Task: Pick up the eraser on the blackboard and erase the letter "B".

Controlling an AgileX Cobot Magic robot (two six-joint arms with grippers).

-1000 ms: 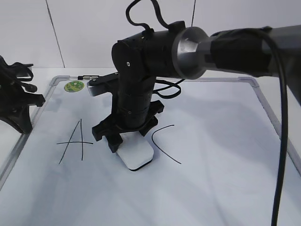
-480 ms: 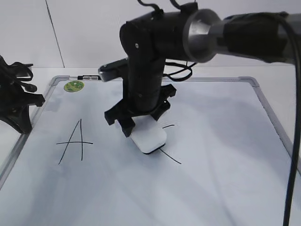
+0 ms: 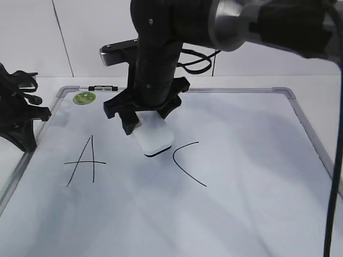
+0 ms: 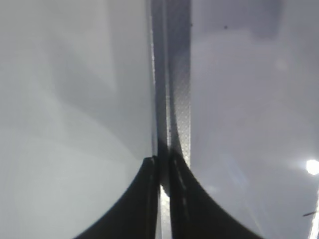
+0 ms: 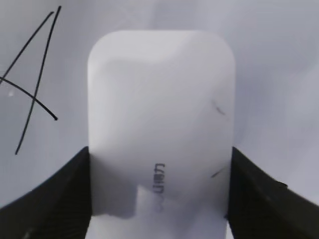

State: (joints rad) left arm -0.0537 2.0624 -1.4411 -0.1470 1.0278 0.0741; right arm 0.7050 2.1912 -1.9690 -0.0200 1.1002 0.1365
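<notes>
The white eraser [image 3: 154,138] with a thin dark underside is held in my right gripper [image 3: 143,126], which is shut on it. It is lifted over the board [image 3: 241,203] between the "A" [image 3: 84,160] and the "C" [image 3: 185,163]. No "B" shows between them; that spot is bare or hidden under the eraser. In the right wrist view the eraser [image 5: 160,124] fills the frame between the black fingers [image 5: 159,199], with the "A" [image 5: 32,74] at the upper left. My left gripper [image 4: 163,172] is shut and empty over the board's grey frame [image 4: 178,74].
A green round magnet [image 3: 84,98] and a small black-and-silver marker [image 3: 103,87] lie at the board's far left corner. The left arm [image 3: 19,115] rests at the board's left edge. The right arm's bulk [image 3: 230,27] hangs over the board's far middle.
My right gripper has swept the eraser from between the letters right toward the "C", then back left and up off the board. The left arm has not moved.
</notes>
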